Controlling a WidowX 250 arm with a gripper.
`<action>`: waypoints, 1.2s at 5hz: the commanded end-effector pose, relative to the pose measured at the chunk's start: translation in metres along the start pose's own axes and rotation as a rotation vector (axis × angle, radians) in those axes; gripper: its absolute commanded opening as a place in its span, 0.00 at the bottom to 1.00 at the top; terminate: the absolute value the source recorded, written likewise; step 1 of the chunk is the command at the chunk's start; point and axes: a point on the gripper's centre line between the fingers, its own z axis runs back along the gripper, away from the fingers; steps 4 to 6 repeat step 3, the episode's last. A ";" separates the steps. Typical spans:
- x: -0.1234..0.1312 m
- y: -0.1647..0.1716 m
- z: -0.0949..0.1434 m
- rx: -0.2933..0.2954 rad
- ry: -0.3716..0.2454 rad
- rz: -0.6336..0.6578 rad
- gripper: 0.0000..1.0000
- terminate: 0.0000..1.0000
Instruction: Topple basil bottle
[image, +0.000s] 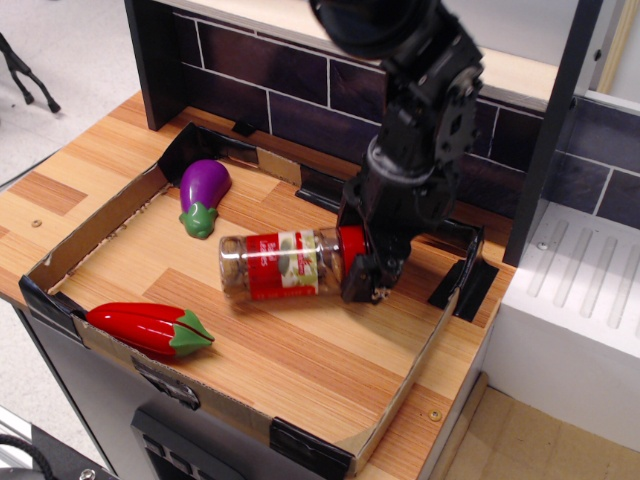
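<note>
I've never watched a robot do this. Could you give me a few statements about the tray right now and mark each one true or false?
1. The basil bottle lies on its side. True.
2. The claw is at the bottle's red lid end. True.
3. The toy eggplant rests against the bottle. False: it lies apart, nearer the tray's back left corner.
4. The red toy chili sits on top of the bottle. False: it lies by the tray's front left edge.
5. The bottle is outside the tray. False: it is inside.
</note>
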 end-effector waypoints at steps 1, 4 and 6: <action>-0.010 0.012 0.047 -0.013 -0.106 0.068 1.00 0.00; -0.032 0.026 0.118 -0.033 -0.179 0.142 1.00 1.00; -0.032 0.026 0.118 -0.033 -0.179 0.142 1.00 1.00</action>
